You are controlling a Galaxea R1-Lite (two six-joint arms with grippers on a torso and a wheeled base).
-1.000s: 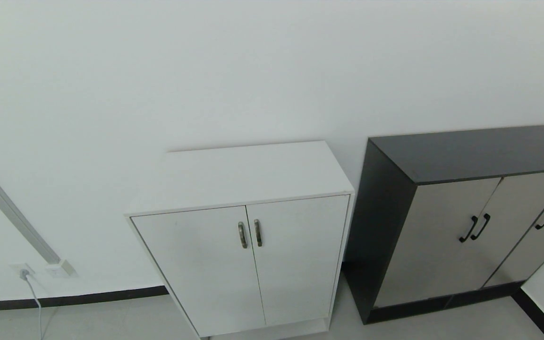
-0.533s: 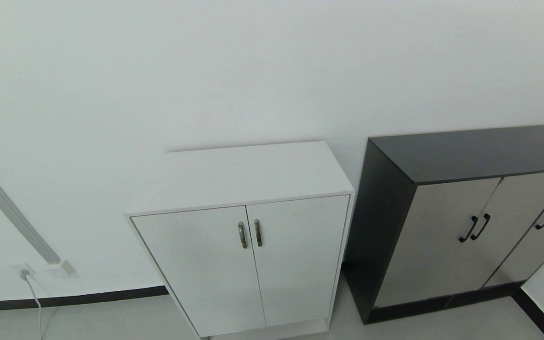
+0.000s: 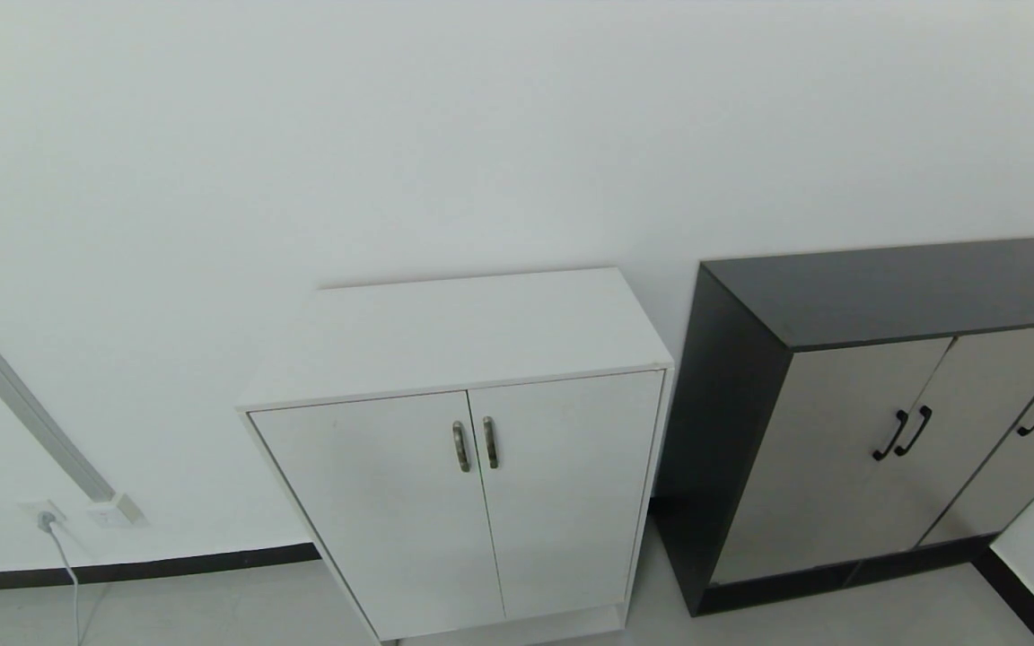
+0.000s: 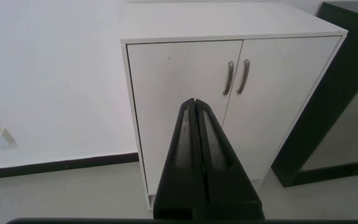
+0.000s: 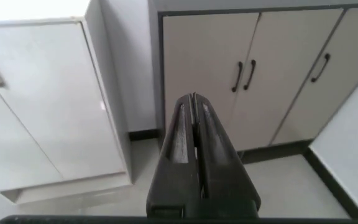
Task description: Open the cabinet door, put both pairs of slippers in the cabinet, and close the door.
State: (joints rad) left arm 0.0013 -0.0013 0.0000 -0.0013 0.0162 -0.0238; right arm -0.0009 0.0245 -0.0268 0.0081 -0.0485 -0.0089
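A white two-door cabinet [image 3: 454, 449] stands against the wall with both doors shut and two metal handles [image 3: 475, 444] side by side at the middle. My left gripper [image 4: 195, 106] is shut and empty, held some way in front of the white cabinet [image 4: 229, 93] and pointing at its left door. My right gripper [image 5: 193, 99] is also shut and empty, facing the left door of the dark cabinet [image 5: 260, 74].
A black cabinet [image 3: 885, 404] with grey doors and black handles stands right of the white one. A wall socket with a plugged cable [image 3: 48, 520] and a slanted cable duct [image 3: 14, 395] are at the left. Grey floor [image 3: 212, 610] lies in front.
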